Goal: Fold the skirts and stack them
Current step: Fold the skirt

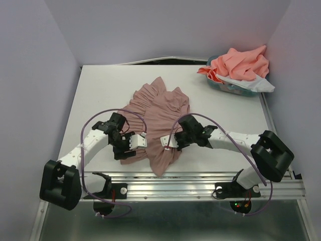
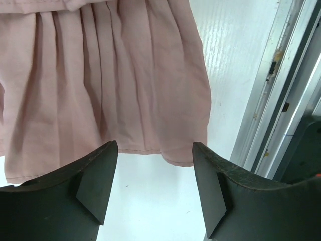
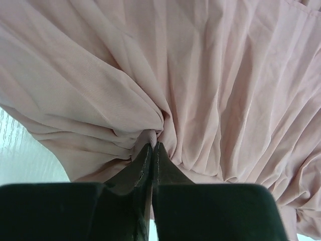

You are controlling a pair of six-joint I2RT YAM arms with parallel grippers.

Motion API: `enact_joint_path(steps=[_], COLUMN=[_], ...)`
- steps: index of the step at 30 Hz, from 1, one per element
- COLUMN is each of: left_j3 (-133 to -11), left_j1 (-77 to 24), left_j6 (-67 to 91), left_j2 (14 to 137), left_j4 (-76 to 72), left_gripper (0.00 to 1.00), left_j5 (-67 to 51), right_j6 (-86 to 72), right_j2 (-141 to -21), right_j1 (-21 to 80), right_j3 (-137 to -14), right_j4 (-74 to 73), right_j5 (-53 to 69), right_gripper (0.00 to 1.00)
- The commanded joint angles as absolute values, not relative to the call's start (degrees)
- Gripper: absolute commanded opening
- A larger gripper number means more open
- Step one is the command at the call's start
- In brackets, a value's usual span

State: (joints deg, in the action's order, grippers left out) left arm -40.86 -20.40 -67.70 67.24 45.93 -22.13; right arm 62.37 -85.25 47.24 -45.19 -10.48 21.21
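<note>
Top external view showed the desk (image 1: 100,90) walled on three sides, with the pink skirt (image 1: 160,113) spread crumpled across its middle and its lowest point reaching the near edge by the metal rail (image 1: 200,183). At the far right corner sat a basket (image 1: 225,88) heaped with coral cloth (image 1: 243,63) and pale cloth (image 1: 258,85), well apart from the pink skirt.

The right tool (image 3: 153,145) was pinched together on a small pucker of the pink skirt, with pleats radiating from the bite. The left tool (image 2: 154,145) stood with its jaws apart, clamped on nothing, above the hem and near the rail.

Judged from this, the main risk was the thin pinch. It may have caught only the top layer, so a lift could separate the layers or let the cloth slip out. With one side gripped and the other free, a pull would likely drag the skirt askew and bunch it rather than fold it. The left tool could also close on bare desk if it came down short of the hem. Cloth lying over the near edge might snag on the rail.

Bare desk lay to the left of the skirt and beyond it, giving room to fold away from the arms. Near the rail the room was tight, and the basket limited the far right.
</note>
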Motion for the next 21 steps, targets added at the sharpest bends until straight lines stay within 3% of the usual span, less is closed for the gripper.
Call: enact_joint_path(steps=[1,6,11,14,15,17,18,21], left_j3=[-40.87,-40.7,-38.5,-38.14,-38.32,-39.8,-40.51,-42.89], left_j1=[-20.48,-22.58,-25.57,-25.49,-24.1,-21.63,-20.32,-15.65], left_j6=[-68.12,-68.9,-70.31,-69.53,-69.52,-69.52,-69.61,-68.56], left_j2=[67.5,72.67,75.49,77.51,77.78,76.82,74.64,67.45], left_j4=[47.38,44.39,42.63,40.87,41.3,42.45,43.32,46.14], left_gripper=[0.73,0.73,0.66,0.4,0.2,0.04,0.0,0.0], left_j5=[-22.94,-17.07,-14.33,-15.38,-16.42,-17.92,-18.71,-22.4], right_j6=[58.2,54.5,50.02,47.55,45.81,44.04,43.16,40.0], right_j2=[-86.04,-86.05,-85.78,-85.52,-85.17,-83.85,-83.33,-80.87], right_j1=[47.46,47.46,47.46,47.46,47.46,47.46,47.46,47.46], right_j3=[-49.04,-48.96,-49.39,-50.27,-50.45,-50.54,-50.54,-49.92], right_j4=[-10.28,-10.46,-10.63,-10.63,-10.63,-10.63,-10.81,-10.72], right_j5=[21.09,19.78,18.81,18.37,18.28,18.02,17.93,17.67], right_gripper=[0.01,0.01,0.01,0.01,0.01,0.01,0.01,0.01])
